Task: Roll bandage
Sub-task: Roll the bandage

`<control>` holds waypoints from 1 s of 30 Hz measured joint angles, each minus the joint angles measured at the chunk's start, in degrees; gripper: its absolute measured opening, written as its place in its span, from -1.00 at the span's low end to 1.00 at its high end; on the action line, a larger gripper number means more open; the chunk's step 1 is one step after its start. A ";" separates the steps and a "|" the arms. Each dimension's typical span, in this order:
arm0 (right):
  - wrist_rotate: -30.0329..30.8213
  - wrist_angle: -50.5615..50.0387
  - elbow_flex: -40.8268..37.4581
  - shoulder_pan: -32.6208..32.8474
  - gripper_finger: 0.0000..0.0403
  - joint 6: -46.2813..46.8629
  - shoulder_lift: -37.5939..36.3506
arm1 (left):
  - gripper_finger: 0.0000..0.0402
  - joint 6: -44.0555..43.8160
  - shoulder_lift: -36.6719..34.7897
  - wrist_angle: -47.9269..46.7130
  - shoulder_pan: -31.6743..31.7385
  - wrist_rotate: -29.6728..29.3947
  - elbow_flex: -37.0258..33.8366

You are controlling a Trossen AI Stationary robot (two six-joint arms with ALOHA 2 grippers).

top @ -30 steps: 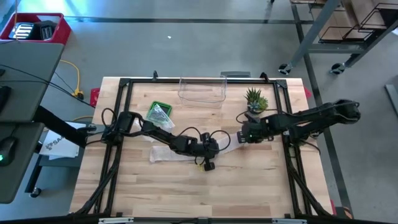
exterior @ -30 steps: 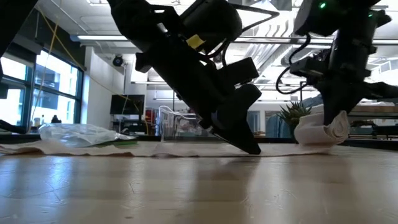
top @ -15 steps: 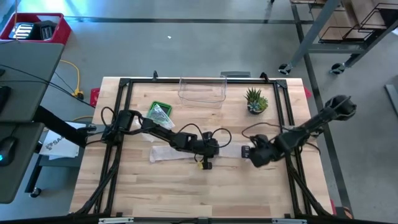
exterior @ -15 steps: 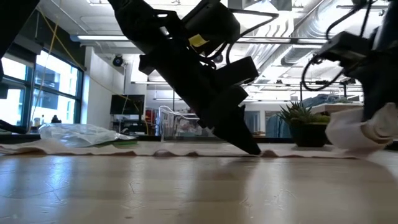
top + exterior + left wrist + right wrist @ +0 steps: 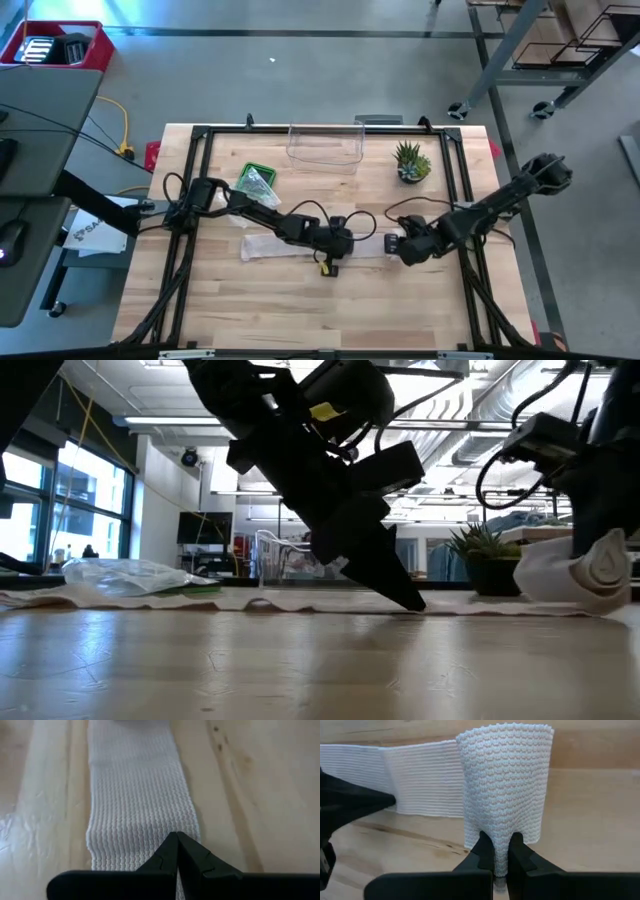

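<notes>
- The bandage (image 5: pixel 365 243) is a long white strip of ribbed, knitted cloth; we see it lying flat across the middle of the pale wooden desk (image 5: pixel 260 310), with its right end wound into a loose roll.
- We see the left claw (image 5: pixel 333 247) pressed tip-down on the flat part of the strip, its two dark fingers closed together to a point and pinning the cloth to the wood rather than grasping it.
- The right claw (image 5: pixel 396 244) sits at the rolled end; its fingers are pinched tight on the roll (image 5: pixel 505 800), which stands as a stubby cylinder with a wavy weave.
- From table height we see the roll (image 5: pixel 585 570) as a soft, crumpled coil resting on the wood, and the flat strip running off to the left in shallow ripples.
- Behind the strip we see a clear plastic box (image 5: pixel 324 146), a spiky green plant in a small dark pot (image 5: pixel 411 163), and a green tray holding a crinkled clear bag (image 5: pixel 257 181).
- The wood is light, with visible grain and small knots.
</notes>
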 joint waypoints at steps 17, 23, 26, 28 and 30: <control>-2.85 -1.36 0.00 -5.41 -0.99 -9.64 -0.18 | -1.00 0.35 -0.02 -0.22 -0.92 1.06 0.60; -1.72 -1.54 0.00 -6.14 -0.83 -12.98 -0.20 | -1.00 1.16 -0.02 0.17 -0.22 3.67 0.57; 0.57 -1.89 0.00 -6.11 -0.66 -13.65 -0.18 | -1.00 1.14 -0.02 0.23 -0.22 3.56 0.57; 2.04 -1.87 0.00 -6.30 -0.52 -13.63 -0.18 | -1.00 1.14 -0.02 0.27 -0.24 3.53 0.57; 2.39 -1.85 0.00 -6.95 -0.38 -14.54 -0.18 | -1.00 1.14 -0.02 0.29 -0.24 3.53 0.57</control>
